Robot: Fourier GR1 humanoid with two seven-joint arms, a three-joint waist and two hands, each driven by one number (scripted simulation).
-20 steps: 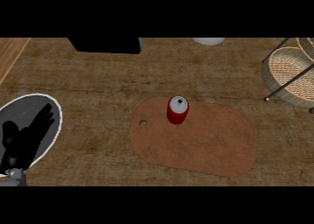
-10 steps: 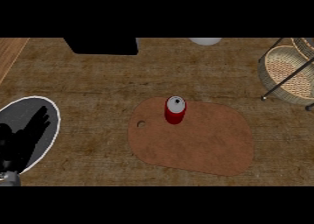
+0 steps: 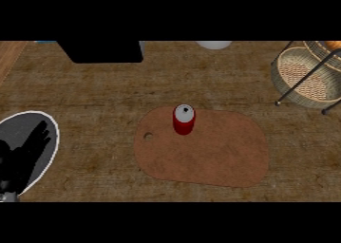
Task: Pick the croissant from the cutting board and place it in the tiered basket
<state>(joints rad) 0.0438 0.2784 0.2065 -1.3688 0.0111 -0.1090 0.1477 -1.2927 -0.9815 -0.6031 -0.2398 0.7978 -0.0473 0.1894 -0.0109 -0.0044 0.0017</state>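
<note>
The left hand (image 3: 18, 159) lay at the lower left edge, fingers straight and released, holding nothing, over a dark plate (image 3: 22, 124) with a thin white rim. The right hand was not in view. The table (image 3: 96, 90) showed a coarse, brown, wood-grained surface. A black box-shaped object (image 3: 102, 50) stood at the far edge.

In the middle lay the cutting board (image 3: 208, 159), a flat, rounded slab of reddish-brown wood with a small hole (image 3: 148, 136) near its left end. No croissant was seen on it. The only item there was a red can (image 3: 183, 121) with a pale top, upright near the board's far left part and well apart from the hand.

Judged by its look, the can would be stiff, smooth-walled, fairly light and apt to tip. Hold is best taken round the side wall at mid-height.

A pale rounded object (image 3: 213, 44) was cut off at the far edge. At the upper right stood the tiered basket (image 3: 306, 78), of round wicker trays in a dark wire frame
</note>
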